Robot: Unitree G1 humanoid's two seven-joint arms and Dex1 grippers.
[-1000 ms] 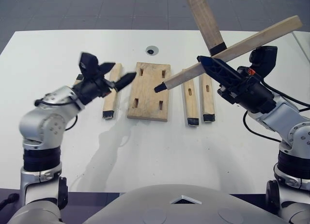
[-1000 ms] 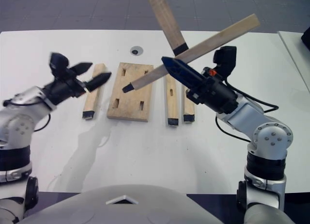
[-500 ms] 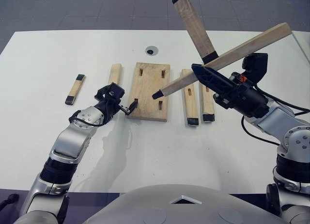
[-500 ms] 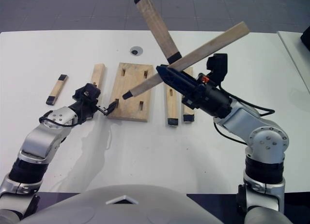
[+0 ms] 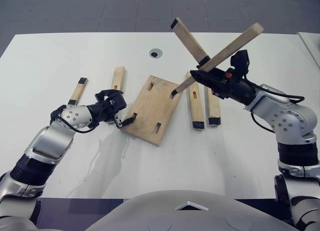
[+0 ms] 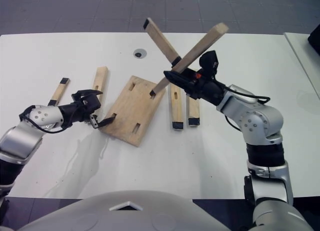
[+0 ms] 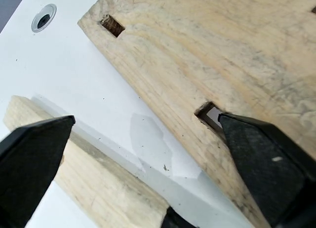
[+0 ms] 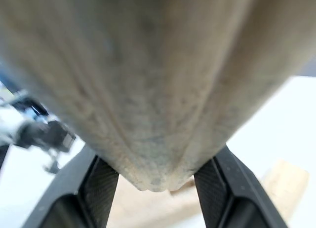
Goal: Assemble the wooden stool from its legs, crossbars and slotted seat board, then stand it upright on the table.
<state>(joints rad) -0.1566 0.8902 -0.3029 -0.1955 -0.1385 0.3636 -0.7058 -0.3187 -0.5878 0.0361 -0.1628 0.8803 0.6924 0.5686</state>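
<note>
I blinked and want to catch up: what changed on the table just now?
The left tool, open, swung down to the left edge of the seat board, and the board turned askew, near end toward the robot's left. The right tool, shut on the crossed wooden pieces, lowered their black tip toward the board. The two legs right of it, the leg on its left and the short crossbar stayed put.

The stick (image 8: 158,80) pinched in my right gripper (image 8: 157,186) blurs, hiding most beyond it; the board (image 7: 222,50) by my left gripper (image 7: 145,120) runs off-frame.
</note>
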